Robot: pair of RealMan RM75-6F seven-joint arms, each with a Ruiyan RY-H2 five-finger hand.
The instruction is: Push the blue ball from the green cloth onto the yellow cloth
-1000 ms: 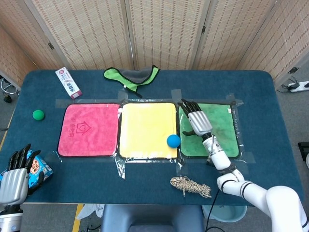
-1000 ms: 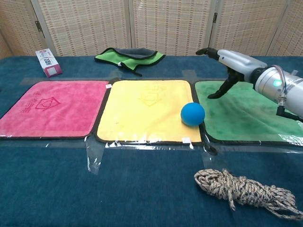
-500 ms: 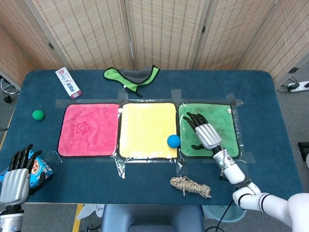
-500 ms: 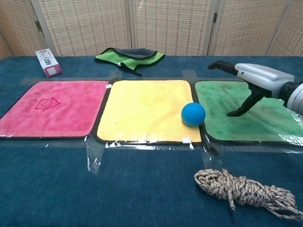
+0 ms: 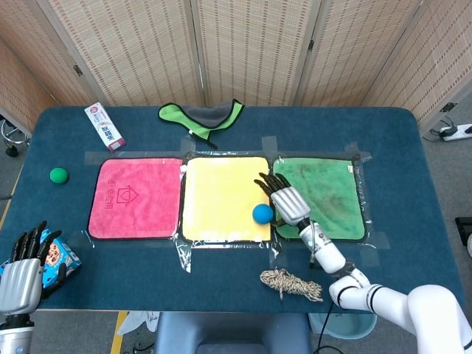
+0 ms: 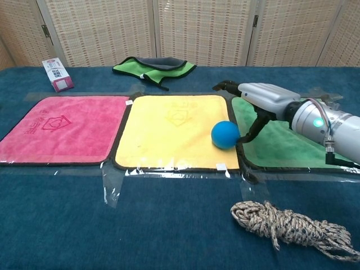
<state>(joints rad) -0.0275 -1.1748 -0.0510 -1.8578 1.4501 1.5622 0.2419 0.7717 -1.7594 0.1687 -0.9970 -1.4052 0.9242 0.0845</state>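
Observation:
The blue ball (image 5: 262,213) (image 6: 225,135) lies on the right edge of the yellow cloth (image 5: 221,193) (image 6: 171,126), beside the green cloth (image 5: 328,193) (image 6: 287,140). My right hand (image 5: 285,203) (image 6: 260,97) is open, fingers spread, with its thumb at the ball's right side; the rest of the hand hovers over the seam between the two cloths. My left hand (image 5: 23,267) hangs open off the table's near left corner and holds nothing; the chest view does not show it.
A red cloth (image 5: 135,196) lies left of the yellow one. A coiled rope (image 5: 290,282) (image 6: 289,227) sits near the front edge. A small green ball (image 5: 58,175), a white box (image 5: 104,126), a green bib (image 5: 203,116) and a snack packet (image 5: 57,254) are further off.
My right hand swung back left from over the green cloth to the ball's right side. The ball shifted slightly left on the yellow cloth. My left hand stayed put.

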